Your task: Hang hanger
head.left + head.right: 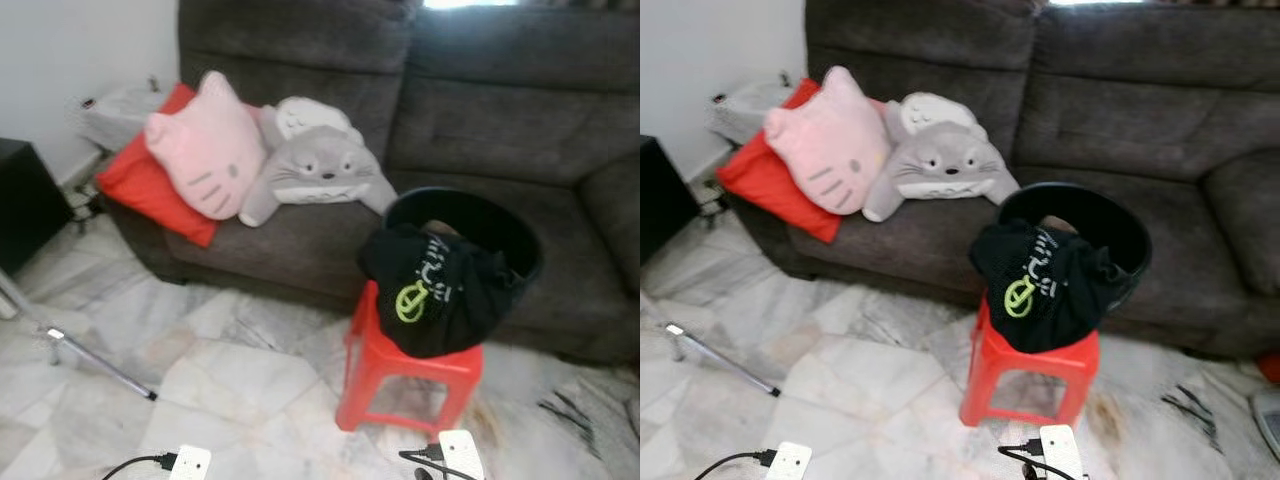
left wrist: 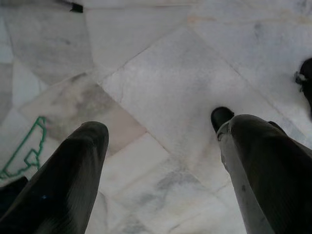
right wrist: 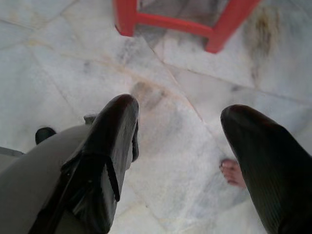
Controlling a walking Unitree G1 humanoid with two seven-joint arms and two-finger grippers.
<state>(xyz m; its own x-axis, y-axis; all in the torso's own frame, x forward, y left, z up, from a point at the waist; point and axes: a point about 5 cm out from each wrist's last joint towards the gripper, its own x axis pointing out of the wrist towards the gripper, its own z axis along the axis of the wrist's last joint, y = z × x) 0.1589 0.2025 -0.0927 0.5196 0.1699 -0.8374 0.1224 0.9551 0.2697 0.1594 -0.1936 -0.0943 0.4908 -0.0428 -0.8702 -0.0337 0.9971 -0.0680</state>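
Head views: grey fabric sofa (image 1: 480,130) is seen along the back, with a red cushion (image 1: 140,185), a pink cat-face pillow (image 1: 205,155) and a grey plush pillow (image 1: 315,170) lying on its seat.
Stool: a red plastic stool (image 1: 405,365) stands on the pale marble floor (image 1: 230,390) in front of the sofa; a round black basket (image 1: 480,225) sits on it, with a black garment with green print (image 1: 435,290) draped over its rim.
Hanger: no hanger can be made out; it may lie in the basket under the garment, but that cannot be told.
Floor items: a thin metal pole (image 1: 95,360) lies to the left.
Left wrist view: the left gripper (image 2: 161,165) is seen with fingers spread wide, empty, pointed down at the marble floor.
Right wrist view: the right gripper (image 3: 185,146) is likewise parted and empty; the stool legs are seen just ahead of it.
Key relation: the basket lies ahead and slightly right, so the right arm is judged the nearer one.
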